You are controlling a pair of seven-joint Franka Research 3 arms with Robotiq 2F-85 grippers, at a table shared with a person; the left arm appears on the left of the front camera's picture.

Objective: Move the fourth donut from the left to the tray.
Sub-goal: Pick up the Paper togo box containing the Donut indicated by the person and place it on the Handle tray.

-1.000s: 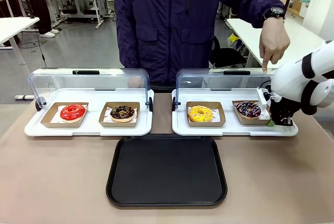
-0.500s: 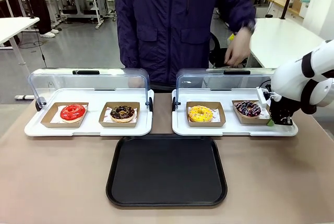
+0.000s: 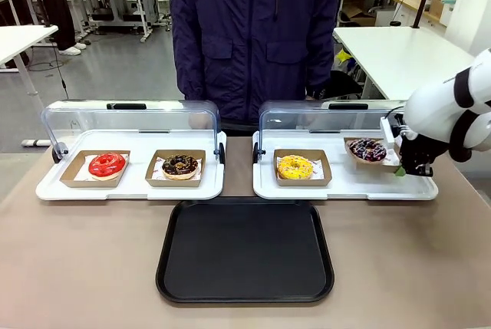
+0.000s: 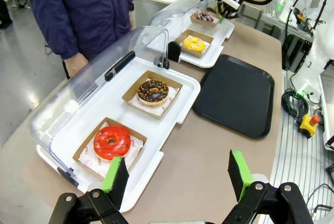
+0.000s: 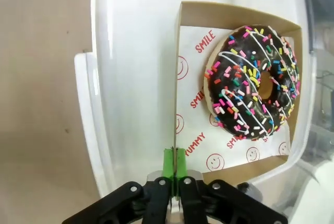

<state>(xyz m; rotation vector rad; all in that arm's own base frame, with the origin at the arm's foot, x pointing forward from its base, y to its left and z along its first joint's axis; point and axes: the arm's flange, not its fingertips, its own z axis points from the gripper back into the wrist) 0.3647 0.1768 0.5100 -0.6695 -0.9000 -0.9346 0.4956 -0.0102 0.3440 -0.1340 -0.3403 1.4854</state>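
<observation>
brown table [image 3: 77, 268], one person standing at the far side, hands off the work. black tray [image 3: 245, 248] sits dead centre on the near side with nothing on it, probably parked there so either arm can reach the drop. two white trays [image 3: 130, 189] behind it, side by side, each with a clear lid [image 3: 130, 118] flipped up at the back so a gripper can get in from the front. four brown dishes, two per white tray, one donut each, so four donuts: red [image 3: 107, 165], choc with crumbs [image 3: 180, 165], yellow [image 3: 295, 166], then the fourth donut [image 3: 367, 149], dark glaze with sprinkles, far right.

fourth donut is in its dish [image 5: 232, 12] over the right-hand white tray, not at the tray yet. the dish looks a bit clear of the floor there, can't be sure.

right gripper [image 5: 175, 164] is clamped on the dish's side wall, pads pinched flat on the cardboard edge. makes sense: grab the cardboard, not the glaze, and carry dish and donut as one. thin one-edge grip though, so i'd guess the dish could droop or swing in transit.

left gripper [image 4: 177, 174] hangs over the table's left end, jaws spread wide, nothing in them.
</observation>
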